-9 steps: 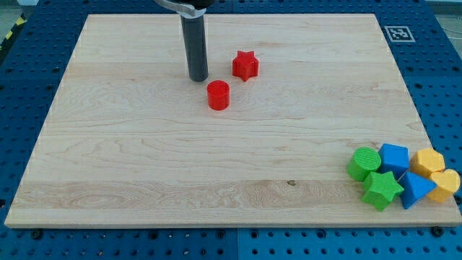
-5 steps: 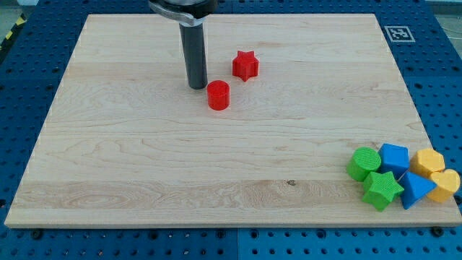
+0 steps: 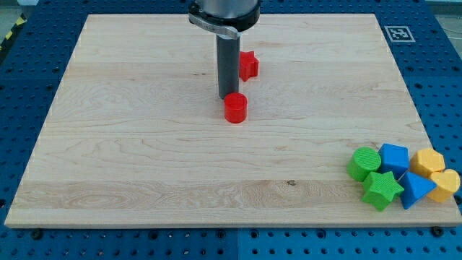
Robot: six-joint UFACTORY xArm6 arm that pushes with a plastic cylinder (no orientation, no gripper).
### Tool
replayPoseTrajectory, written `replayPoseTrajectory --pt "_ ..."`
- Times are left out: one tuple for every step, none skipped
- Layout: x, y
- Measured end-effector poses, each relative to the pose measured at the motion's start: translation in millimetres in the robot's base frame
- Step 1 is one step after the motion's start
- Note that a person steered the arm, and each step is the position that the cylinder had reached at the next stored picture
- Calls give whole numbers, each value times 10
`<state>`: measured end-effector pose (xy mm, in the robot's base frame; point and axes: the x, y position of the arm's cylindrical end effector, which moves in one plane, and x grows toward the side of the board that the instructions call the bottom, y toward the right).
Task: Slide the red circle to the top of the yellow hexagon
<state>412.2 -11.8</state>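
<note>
1. Blue perforated bench (image 3: 43, 43) carries a pale wooden board (image 3: 144, 166) that fills most of the view.
2. Nearest, at the board's bottom right corner, a tight cluster lies close to the edges: green star (image 3: 382, 190), blue triangle (image 3: 415, 189), yellow hexagon (image 3: 445, 185), green circle (image 3: 363, 162), blue cube (image 3: 394, 157) and a second yellow block (image 3: 428, 161).
3. Bare wood spans the whole gap between that cluster and the board's middle.
4. Red circle (image 3: 235, 108) sits above centre, well apart from the yellow hexagon.
5. My tip (image 3: 225, 98) touches the circle's upper left; there are no jaws on this plain rod.
6. Red star (image 3: 248, 65) lies farther up, partly behind the rod.
7. Compared with earlier, the circle has shifted right and down, and the tip has moved right with it.
</note>
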Motion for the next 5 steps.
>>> replayPoseTrajectory --pt "0 -54" --pt "93 -16" --pt "113 -11" --pt "113 -58" --pt "175 -100"
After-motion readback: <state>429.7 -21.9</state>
